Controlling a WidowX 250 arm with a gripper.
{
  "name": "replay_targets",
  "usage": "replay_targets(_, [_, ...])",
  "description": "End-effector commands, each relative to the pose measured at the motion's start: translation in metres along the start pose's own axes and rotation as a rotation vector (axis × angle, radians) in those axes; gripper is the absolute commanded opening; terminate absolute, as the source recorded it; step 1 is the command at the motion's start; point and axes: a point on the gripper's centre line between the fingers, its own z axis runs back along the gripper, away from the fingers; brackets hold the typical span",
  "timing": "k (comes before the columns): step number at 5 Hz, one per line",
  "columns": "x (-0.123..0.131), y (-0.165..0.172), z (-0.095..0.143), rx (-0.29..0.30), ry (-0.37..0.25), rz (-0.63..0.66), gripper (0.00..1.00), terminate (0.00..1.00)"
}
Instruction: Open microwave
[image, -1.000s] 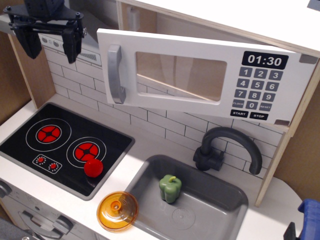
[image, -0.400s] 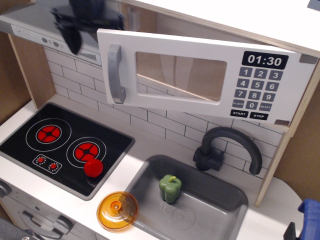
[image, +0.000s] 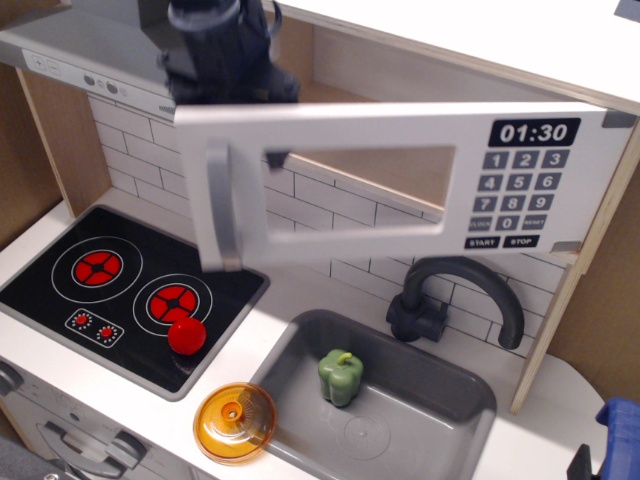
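The microwave (image: 400, 180) sits above the tabletop (image: 330, 290), over its back edge and toward the right corner, with the door swung partly out and hinged on the right side by the keypad. The door looks blurred, so I judge it is mid-swing. To do this step well, the push should follow the arc of the door around its right hinge, pressing from behind the free left edge near the grey handle (image: 220, 205) and moving outward and rightward, not straight forward, so the door does not jam or slip off the contact. A steady, moderate pace should keep the light toy cabinet from rocking.

The hand (image: 225, 75) is a dark blurred shape just above and behind the top left corner of the door, partly hidden by it. It seems to be touching the back of the door, but I cannot tell how far it is open, and nothing is visibly held in it
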Motion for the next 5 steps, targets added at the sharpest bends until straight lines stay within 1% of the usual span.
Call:
replay_targets(1, [-0.037, -0.073, 0.008, -0.039, 0.057, -0.072, 1.0, 0.0])
replay_targets(2, [-0.048, -0.1, -0.001, -0.015, 0.128, -0.053, 1.0, 0.0])
replay_targets(3, [-0.049, -0.11, -0.005, -0.014, 0.176, -0.067, 1.0, 0.0])
replay_targets(4, [-0.049, -0.11, -0.005, -0.014, 0.176, -0.067, 1.0, 0.0])
replay_targets(5, [-0.049, -0.11, -0.005, -0.014, 0.176, -0.067, 1.0, 1.0])
